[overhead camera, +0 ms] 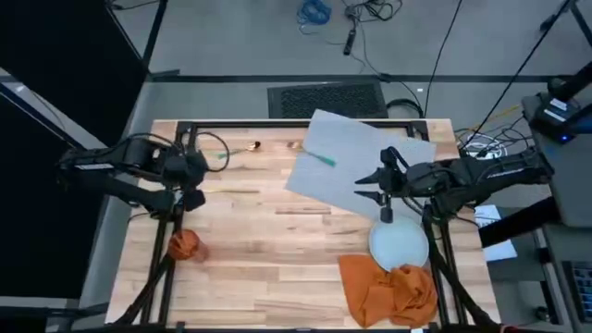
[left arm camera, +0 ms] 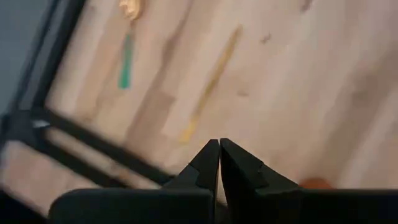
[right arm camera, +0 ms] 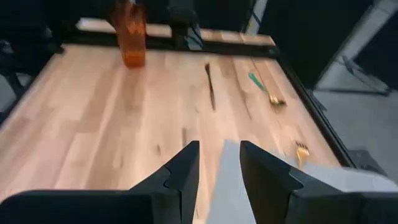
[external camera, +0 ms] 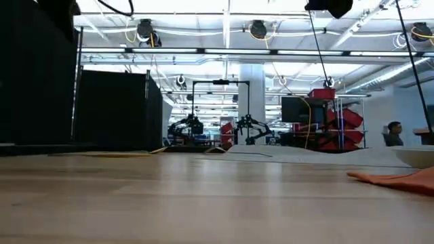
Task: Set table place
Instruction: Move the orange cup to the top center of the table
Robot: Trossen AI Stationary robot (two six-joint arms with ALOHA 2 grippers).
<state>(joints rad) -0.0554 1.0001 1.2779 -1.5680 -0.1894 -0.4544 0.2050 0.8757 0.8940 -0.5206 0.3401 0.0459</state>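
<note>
The grey placemat (overhead camera: 356, 157) lies askew on the far right part of the wooden table (overhead camera: 268, 240), its far corner over the black frame. A green-handled utensil (overhead camera: 324, 159) rests on it. My right gripper (overhead camera: 368, 186) hangs open above the mat's near part, and the mat (right arm camera: 227, 180) shows between its fingers (right arm camera: 219, 155). Its tip shows at the top edge of the low view, well above the tabletop. The pale plate (overhead camera: 400, 242) sits nearer, with the orange napkin (overhead camera: 387, 291) crumpled in front of it. My left gripper (overhead camera: 192, 185) is shut over the table's left part (left arm camera: 219, 162).
An orange cup (overhead camera: 183, 245) stands near the left edge. A green-handled utensil (overhead camera: 217, 157), a thin gold piece (left arm camera: 208, 87) and gold cutlery (overhead camera: 254, 145) (overhead camera: 294, 145) lie near the far edge. Bare wood stretches across the middle and near left.
</note>
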